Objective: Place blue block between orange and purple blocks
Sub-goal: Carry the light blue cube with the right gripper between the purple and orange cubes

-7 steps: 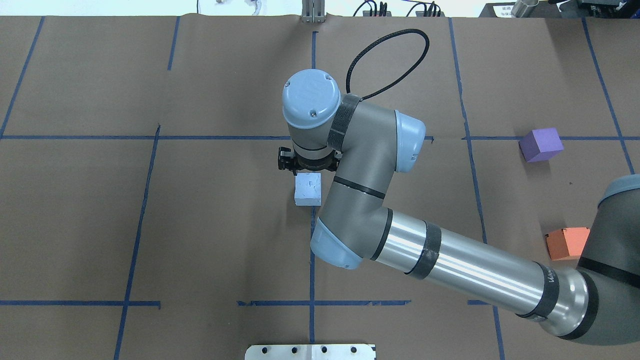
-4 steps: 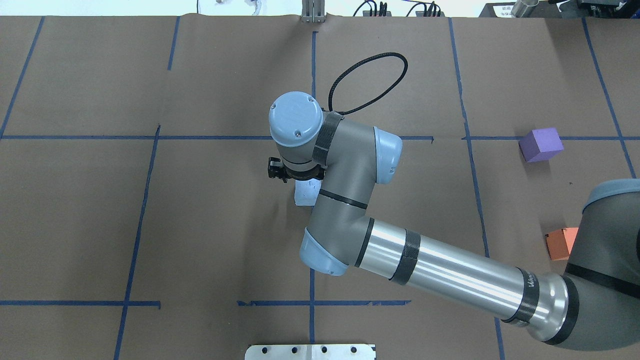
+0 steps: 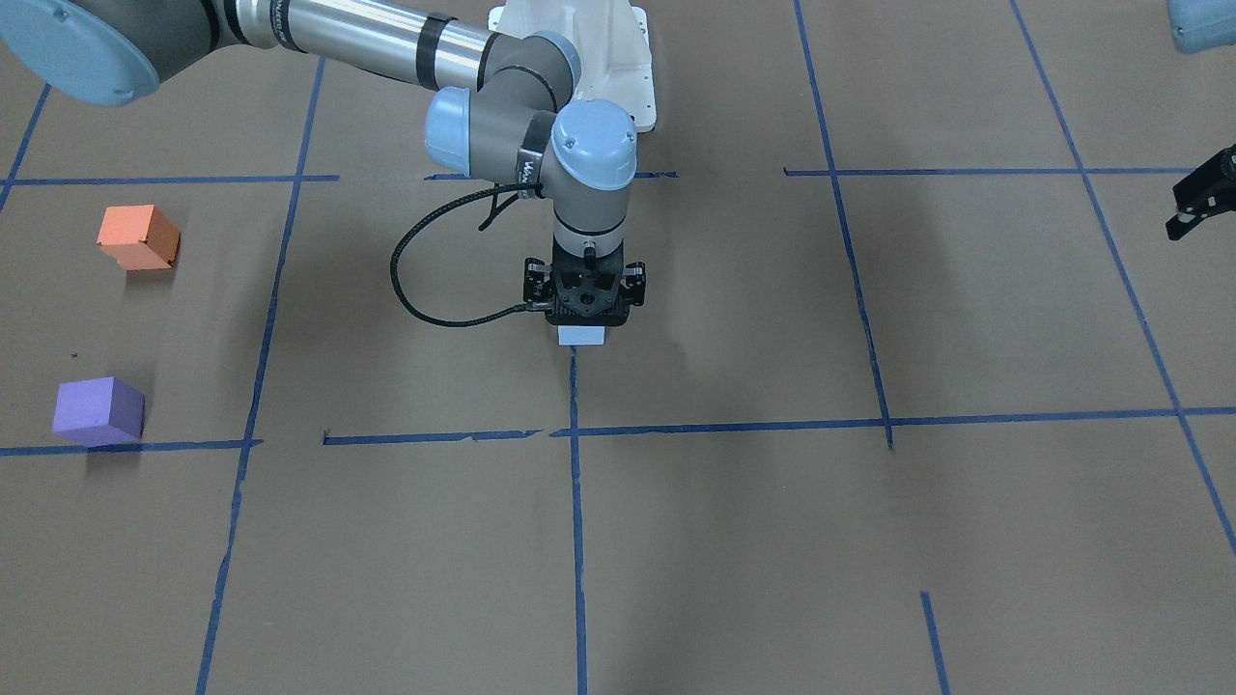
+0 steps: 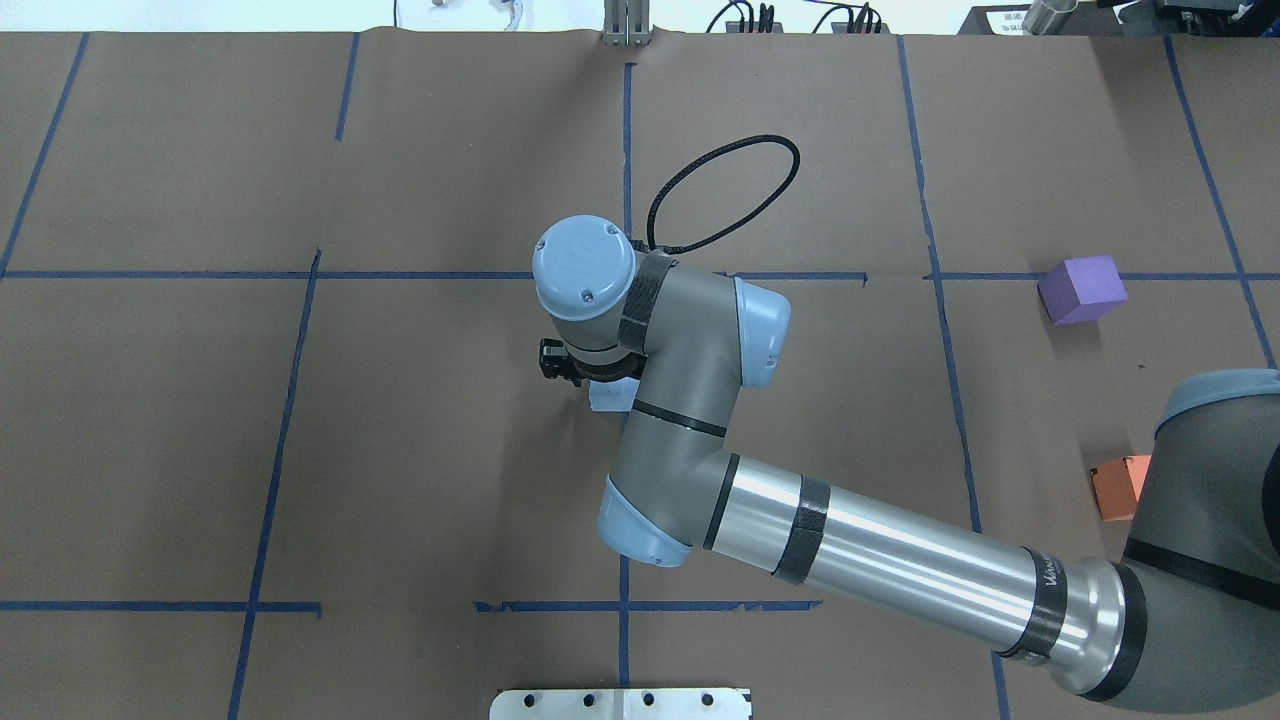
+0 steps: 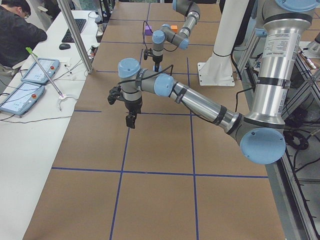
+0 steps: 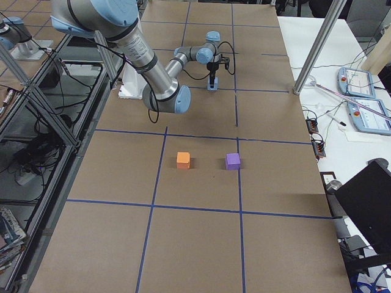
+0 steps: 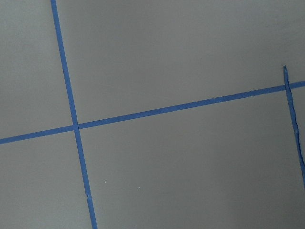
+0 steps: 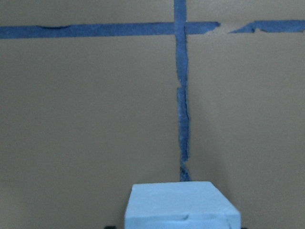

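Observation:
The pale blue block (image 3: pixel 582 336) sits on the brown paper at the table's middle, on a blue tape line. My right gripper (image 3: pixel 583 314) points straight down right over it, and its jaws look spread wide and low around the block. The right wrist view shows the block (image 8: pixel 181 205) at the bottom centre. From overhead, the wrist hides most of the block (image 4: pixel 605 398). The orange block (image 3: pixel 138 236) and the purple block (image 3: pixel 97 410) stand apart on my right side. My left gripper (image 3: pixel 1180 224) hangs at the view's edge, far from all blocks, and I cannot tell its state.
Blue tape lines divide the brown paper (image 4: pixel 440 450) into squares. The robot's white base plate (image 3: pixel 618 58) is at the near edge. The bare stretch between the orange block (image 4: pixel 1120 487) and the purple block (image 4: pixel 1081 289) lies beside my right upper arm.
My right wrist has moved towards the robot's side and a little left over the blue block, covering most of it. The orange block is now more hidden by the arm.

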Tool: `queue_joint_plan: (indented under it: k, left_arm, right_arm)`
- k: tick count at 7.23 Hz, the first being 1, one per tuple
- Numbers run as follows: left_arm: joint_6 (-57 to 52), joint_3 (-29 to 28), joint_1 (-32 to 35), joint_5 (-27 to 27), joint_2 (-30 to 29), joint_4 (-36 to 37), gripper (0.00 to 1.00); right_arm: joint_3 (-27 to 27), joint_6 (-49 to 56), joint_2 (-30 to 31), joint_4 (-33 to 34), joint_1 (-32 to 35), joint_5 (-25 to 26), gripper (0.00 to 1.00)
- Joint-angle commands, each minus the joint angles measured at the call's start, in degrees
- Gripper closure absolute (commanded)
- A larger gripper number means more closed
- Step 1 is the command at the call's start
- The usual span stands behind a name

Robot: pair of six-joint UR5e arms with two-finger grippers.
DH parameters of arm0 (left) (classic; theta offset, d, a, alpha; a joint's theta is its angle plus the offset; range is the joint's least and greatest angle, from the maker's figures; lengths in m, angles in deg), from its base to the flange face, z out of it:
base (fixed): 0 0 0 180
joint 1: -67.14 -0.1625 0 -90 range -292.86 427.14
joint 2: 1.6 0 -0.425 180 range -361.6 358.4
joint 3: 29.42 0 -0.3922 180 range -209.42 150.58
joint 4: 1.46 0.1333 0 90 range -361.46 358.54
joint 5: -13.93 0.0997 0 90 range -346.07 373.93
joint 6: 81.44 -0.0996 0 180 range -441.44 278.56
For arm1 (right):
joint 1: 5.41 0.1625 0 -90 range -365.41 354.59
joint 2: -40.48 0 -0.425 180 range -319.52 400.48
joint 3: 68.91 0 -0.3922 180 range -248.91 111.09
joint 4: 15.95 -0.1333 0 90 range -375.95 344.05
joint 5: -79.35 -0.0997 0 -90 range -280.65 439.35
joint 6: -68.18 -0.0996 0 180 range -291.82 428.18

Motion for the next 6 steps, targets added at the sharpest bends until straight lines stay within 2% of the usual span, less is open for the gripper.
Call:
queue_joint_plan:
  k: [1, 2, 3, 4, 6]
  left_arm:
    - [0.0, -0.1, 0.0, 0.0, 0.0, 0.0, 0.0]
    - [0.0, -0.1, 0.0, 0.0, 0.0, 0.0, 0.0]
    - [0.0, -0.3, 0.0, 0.0, 0.0, 0.0, 0.0]
    - [0.0, -0.4, 0.0, 0.0, 0.0, -0.1, 0.0]
    - [0.0, -0.6, 0.0, 0.0, 0.0, -0.2, 0.0]
  right_arm:
    - [-0.4, 0.0, -0.1, 0.2, 0.0, -0.4, 0.6]
    - [0.4, 0.0, -0.1, 0.9, 0.6, -0.6, 0.72]
    - [2.3, 0.1, 0.4, 3.4, 3.1, -2.2, 0.73]
    - [6.5, 1.1, 3.0, 5.3, 5.9, -5.1, 0.72]
    - [20.4, 10.6, 16.1, 7.0, 12.4, -8.7, 0.72]
